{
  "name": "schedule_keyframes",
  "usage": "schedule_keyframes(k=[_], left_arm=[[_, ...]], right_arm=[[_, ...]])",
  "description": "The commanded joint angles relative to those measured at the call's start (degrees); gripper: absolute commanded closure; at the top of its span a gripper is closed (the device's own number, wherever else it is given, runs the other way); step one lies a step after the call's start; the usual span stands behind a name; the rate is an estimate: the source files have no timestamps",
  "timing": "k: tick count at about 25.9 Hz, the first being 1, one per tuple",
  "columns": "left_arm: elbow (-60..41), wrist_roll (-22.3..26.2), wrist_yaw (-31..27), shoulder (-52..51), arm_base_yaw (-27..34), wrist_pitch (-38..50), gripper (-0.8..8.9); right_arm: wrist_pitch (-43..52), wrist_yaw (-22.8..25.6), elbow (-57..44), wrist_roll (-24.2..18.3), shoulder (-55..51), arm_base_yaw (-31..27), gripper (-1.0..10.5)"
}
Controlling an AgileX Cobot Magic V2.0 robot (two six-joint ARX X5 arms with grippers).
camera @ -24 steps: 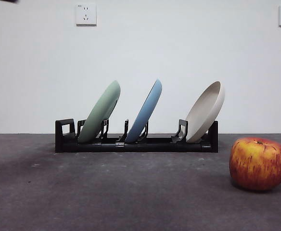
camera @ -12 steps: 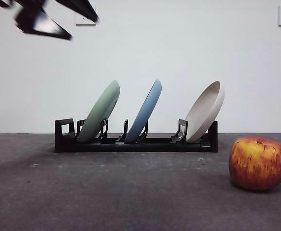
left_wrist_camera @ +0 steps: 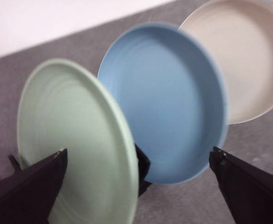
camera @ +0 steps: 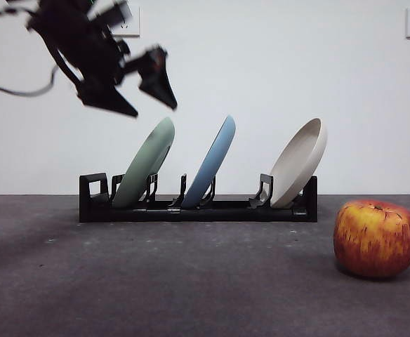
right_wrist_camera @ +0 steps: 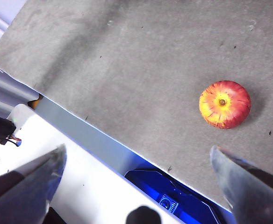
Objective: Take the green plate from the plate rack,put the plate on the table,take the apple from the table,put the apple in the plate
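Above the long black slotted plate rack (camera: 198, 207), I have the left gripper (camera: 142, 95), fingers spread, approaching the matte sage-green round plate (camera: 147, 163); next I must straddle its rim and close.

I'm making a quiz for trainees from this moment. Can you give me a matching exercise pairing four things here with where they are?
Things:
1. green plate
2. blue plate
3. cream plate
4. apple

Places:
A. middle slot of the rack
B. on the table, beside the rack
C. end slot nearest the apple
D. end slot under the open left gripper

Pairs: 1-D, 2-A, 3-C, 4-B
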Motion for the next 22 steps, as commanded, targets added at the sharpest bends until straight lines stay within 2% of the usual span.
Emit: schedule_keyframes(k=[1,11,18,22], left_arm=[[1.92,0.98,-0.92,3.96,-0.5,0.92,2.52],[2.43,0.9,-2.67,9.94,-0.85,3.61,2.76],[2.43,0.61,-2.25,10.1,-0.94,3.21,6.6],[2.43,0.35,-2.01,10.08,-0.94,3.13,7.94]], right_arm=[[0.28,-0.15,0.09,0.09,-0.04,0.2,3.0],[0.31,-0.22,0.09,0.09,-0.02,0.2,3.0],[0.37,-0.22,0.09,0.07,0.26,0.2,3.0],[0.5,-0.22,0.09,0.07,0.63,0.2,3.0]])
